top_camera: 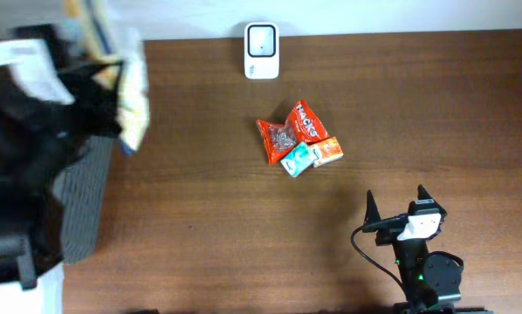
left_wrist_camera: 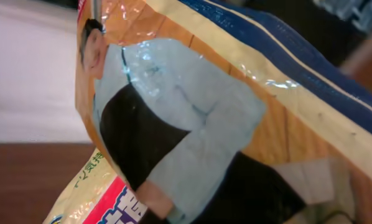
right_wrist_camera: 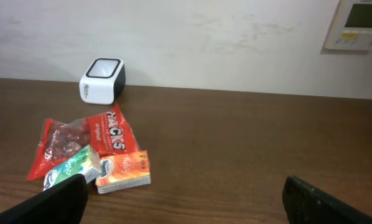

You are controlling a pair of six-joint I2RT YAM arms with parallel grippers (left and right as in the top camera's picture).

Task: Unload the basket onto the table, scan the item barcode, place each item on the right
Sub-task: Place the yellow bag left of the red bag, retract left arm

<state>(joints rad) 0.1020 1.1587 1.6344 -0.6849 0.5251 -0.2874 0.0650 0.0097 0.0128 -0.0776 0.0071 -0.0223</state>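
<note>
Gripping snack bag [left_wrist_camera: 192, 124], scan not yet made.
Left end effector [top_camera: 111, 80]: clamped on the bag, which fills its camera view. Right end effector [top_camera: 394, 199]: jaws apart, empty. Scanner [top_camera: 262, 50]: well off to the left end effector's right. Next, likely: release bag onto the table.

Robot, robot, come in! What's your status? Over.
Left tool shut on snack bag. Right tool open, empty. Barcode scanner at far edge. Hacks bag, teal pack, orange pack mid-table, likely off the route.
</note>
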